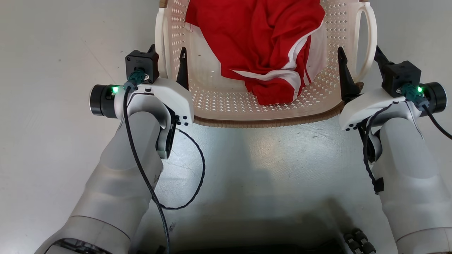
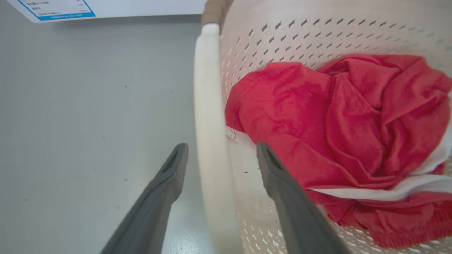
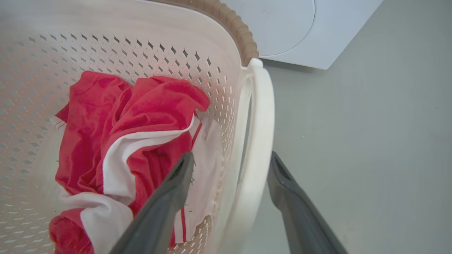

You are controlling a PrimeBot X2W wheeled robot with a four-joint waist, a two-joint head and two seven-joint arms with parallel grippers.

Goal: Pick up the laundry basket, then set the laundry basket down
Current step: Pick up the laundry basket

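The laundry basket, cream-white and perforated with a brown woven-look rim, stands on the floor at the top centre of the head view with a red and white garment inside. My left gripper is open and straddles the basket's left loop handle: one finger is outside the handle, the other inside the basket wall. My right gripper is open too and straddles the right loop handle the same way. In the wrist views, the left gripper and right gripper both show gaps beside the handles.
A white washing machine stands beyond the basket's far right corner. A white panel with a blue-edged label shows beyond the left side. Grey floor lies on both sides. My dark base sits at the bottom.
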